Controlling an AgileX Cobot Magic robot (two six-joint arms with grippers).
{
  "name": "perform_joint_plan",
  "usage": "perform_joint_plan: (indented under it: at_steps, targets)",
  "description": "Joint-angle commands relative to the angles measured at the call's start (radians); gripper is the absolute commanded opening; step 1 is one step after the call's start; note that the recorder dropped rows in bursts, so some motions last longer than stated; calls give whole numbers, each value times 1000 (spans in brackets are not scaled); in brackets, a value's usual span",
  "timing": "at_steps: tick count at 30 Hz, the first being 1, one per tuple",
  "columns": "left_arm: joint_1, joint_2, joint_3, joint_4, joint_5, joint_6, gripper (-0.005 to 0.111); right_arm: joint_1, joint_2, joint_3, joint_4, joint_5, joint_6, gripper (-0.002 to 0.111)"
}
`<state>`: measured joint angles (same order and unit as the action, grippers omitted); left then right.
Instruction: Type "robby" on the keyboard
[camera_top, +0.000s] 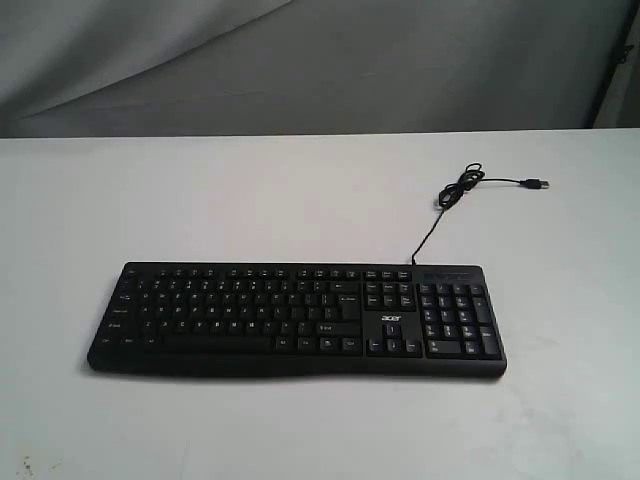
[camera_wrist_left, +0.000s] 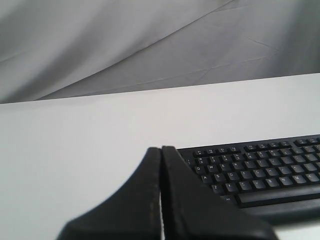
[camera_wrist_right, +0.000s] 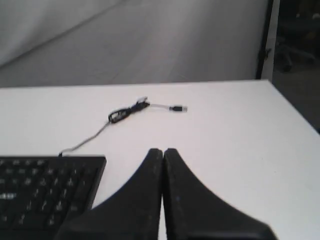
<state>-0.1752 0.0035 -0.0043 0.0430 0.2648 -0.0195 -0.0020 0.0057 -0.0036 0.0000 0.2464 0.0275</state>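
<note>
My left gripper (camera_wrist_left: 161, 150) and right gripper (camera_wrist_right: 163, 151) are pinched closed, empty, seemingly hovering off either end of the keyboard (camera_top: 296, 318)

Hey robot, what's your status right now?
Left gripper shut. Right gripper shut. Keyboard lies flat, neither touching it. Cable trails behind, clear of keys.

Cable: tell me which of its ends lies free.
The USB plug end, lying loose on the white table behind the keyboard; the other end enters the keyboard's rear edge.
</note>
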Motion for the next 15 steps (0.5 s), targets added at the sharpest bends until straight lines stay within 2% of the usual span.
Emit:
perform_joint_plan:
  at_steps: [1, 9, 11, 15]
  targets:
    - [-6, -3, 4, 5, -6, -3, 0, 2, -6, 4, -17, -229, -2, 0]
    - [-6, -3, 4, 5, -6, -3, 0, 2, -6, 4, -17, -371, -2, 0]
    - [-6, -3, 4, 5, -6, -3, 0, 2, -6, 4, 0, -552, 32, 0]
    - [-6, -3, 4, 5, -6, -3, 0, 2, -6, 4, 63, -924, 222, 0]
